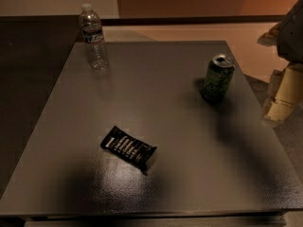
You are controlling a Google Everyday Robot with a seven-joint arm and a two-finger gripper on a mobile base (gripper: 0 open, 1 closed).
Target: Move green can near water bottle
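Hovering right of the green can (217, 79), end effector (283, 98) hangs beyond table (199, 174) edge.

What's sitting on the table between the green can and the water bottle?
Only bare tabletop separates green can and water bottle in the camera view; the snack packet lies nearer, off that line. The end effector is at the picture's right edge.

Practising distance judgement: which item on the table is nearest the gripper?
The green can, at the table's right side, closest to the gripper off its right edge; the water bottle and black packet sit farther left.
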